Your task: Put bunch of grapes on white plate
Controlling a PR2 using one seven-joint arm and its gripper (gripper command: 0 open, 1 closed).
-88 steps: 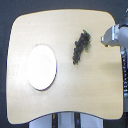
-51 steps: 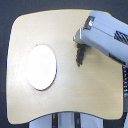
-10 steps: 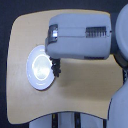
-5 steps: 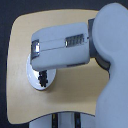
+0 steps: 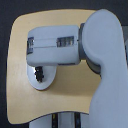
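The white plate lies on the exterior view's left side of the wooden table, and the arm's big grey-white casing covers its upper part. A small dark clump, apparently the bunch of grapes, shows over the plate just under the casing's lower edge. My gripper points down at that spot. Its fingers are mostly hidden by the casing and blur into the dark clump. Whether the grapes rest on the plate or hang just above it cannot be made out.
The arm's forearm and shoulder casing cover the table's middle and the exterior view's right side. The table's rounded front edge runs along the bottom, with a light grey-white base below it.
Since the earliest frames the grapes left the table's right part and travelled with the gripper to the plate. Over the last second the arm swung further across and lower over the plate.
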